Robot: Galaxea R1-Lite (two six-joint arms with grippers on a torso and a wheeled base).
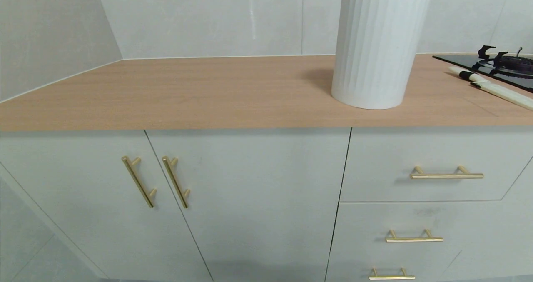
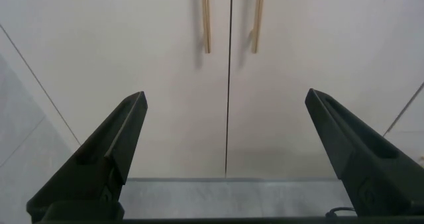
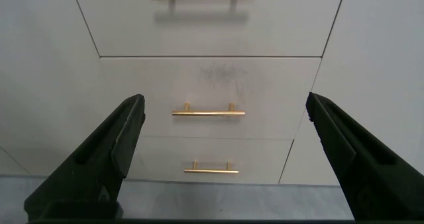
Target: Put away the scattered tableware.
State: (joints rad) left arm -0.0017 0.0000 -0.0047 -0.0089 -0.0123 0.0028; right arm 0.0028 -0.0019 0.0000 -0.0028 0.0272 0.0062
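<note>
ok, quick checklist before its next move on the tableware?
1. Left gripper open and empty: ok.
2. Right gripper open and empty: ok.
3. Target found: ok, a knife lies flat on the counter, beside the hob.
4. Canister upright on the counter, apart from the knife: ok.
5. Room inside the canister: cannot tell, the head view is below its rim.
6. Storage open: not ok, all the drawers are shut.
</note>
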